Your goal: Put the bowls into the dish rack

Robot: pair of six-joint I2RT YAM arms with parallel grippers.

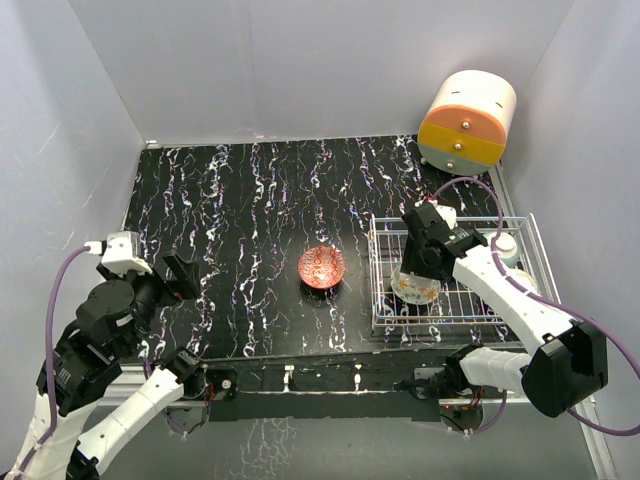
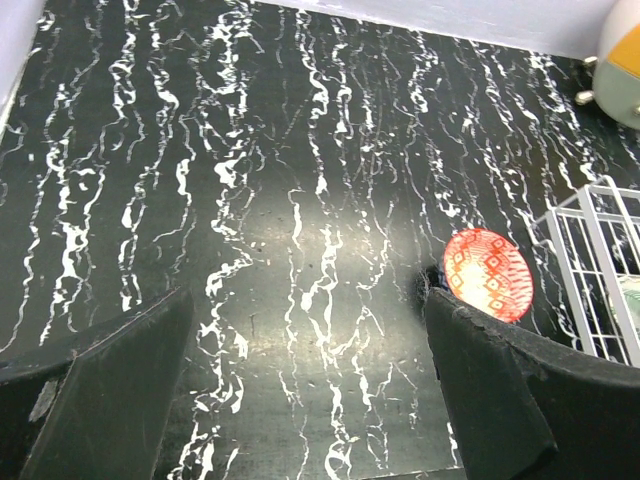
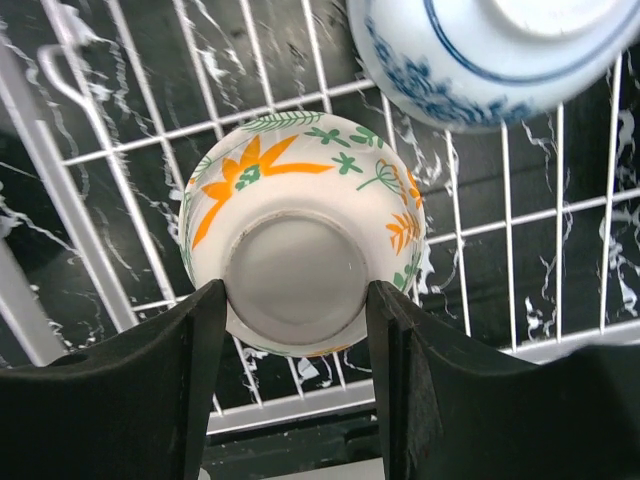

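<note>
The white wire dish rack [image 1: 470, 302] stands on the right of the black marbled table. My right gripper [image 1: 424, 264] is over its left part, shut on the foot of an upside-down white bowl with orange and green flowers [image 3: 300, 190], which is low over the rack wires [image 3: 85, 215]. A blue-and-white bowl [image 3: 480, 50] lies in the rack just beyond it. A red patterned bowl [image 1: 321, 266] sits on the table left of the rack; it also shows in the left wrist view [image 2: 488, 273]. My left gripper [image 2: 308, 300] is open and empty, above the table at the left.
A cream-and-orange round drawer unit [image 1: 467, 122] stands at the back right corner. The rack's left wall [image 2: 590, 260] is just right of the red bowl. Grey walls close the table on three sides.
</note>
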